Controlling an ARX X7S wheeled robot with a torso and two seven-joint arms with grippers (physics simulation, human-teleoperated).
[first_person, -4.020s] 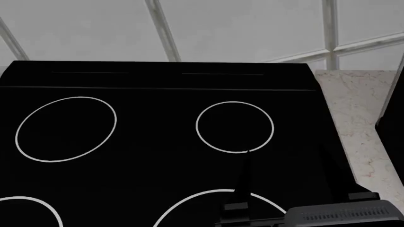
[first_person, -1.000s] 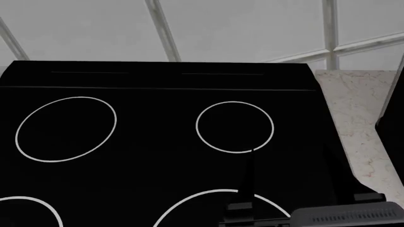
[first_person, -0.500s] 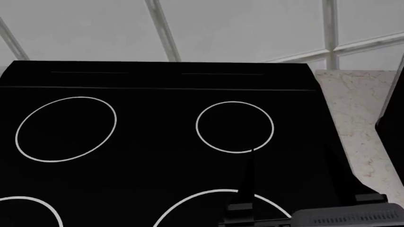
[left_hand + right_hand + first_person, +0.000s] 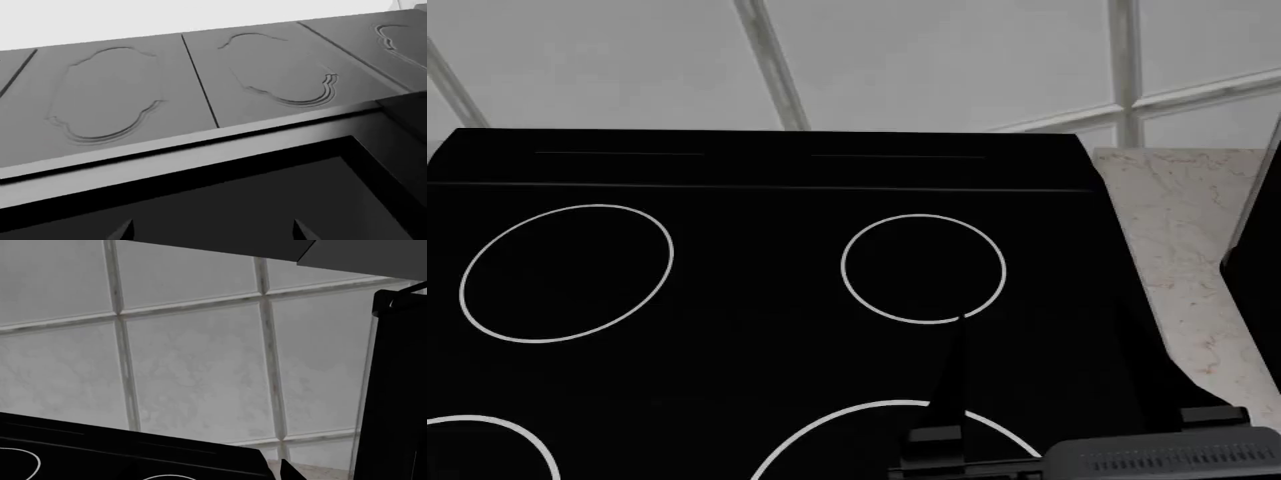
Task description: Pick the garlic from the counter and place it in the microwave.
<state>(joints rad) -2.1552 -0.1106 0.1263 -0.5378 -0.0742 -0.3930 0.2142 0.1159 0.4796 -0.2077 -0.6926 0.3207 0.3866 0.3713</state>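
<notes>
A glossy black glass stovetop [image 4: 761, 300] with thin white burner rings fills most of the head view, backed by a wall of large pale grey tiles [image 4: 934, 60]. To its right lies a narrow strip of cream-white marbled stone desk [image 4: 1201, 260]. The garlic bulb is not visible in any view, so its place on the desk cannot be told. At the lower edge of the head view the right tool [image 4: 1054, 440] shows as dark slim prongs above a grey ribbed housing; how far apart its jaws stand cannot be told, and nothing is seen in it. The left tool shows only as two dark tips at the bottom of the left wrist view [image 4: 210, 231], set well apart and empty, facing grey carved cabinet doors [image 4: 200, 80]. Judging from the task, a garlic bulb should be light, firm yet papery-skinned and apt to roll, so a gentle grip across its widest middle seems best.
</notes>
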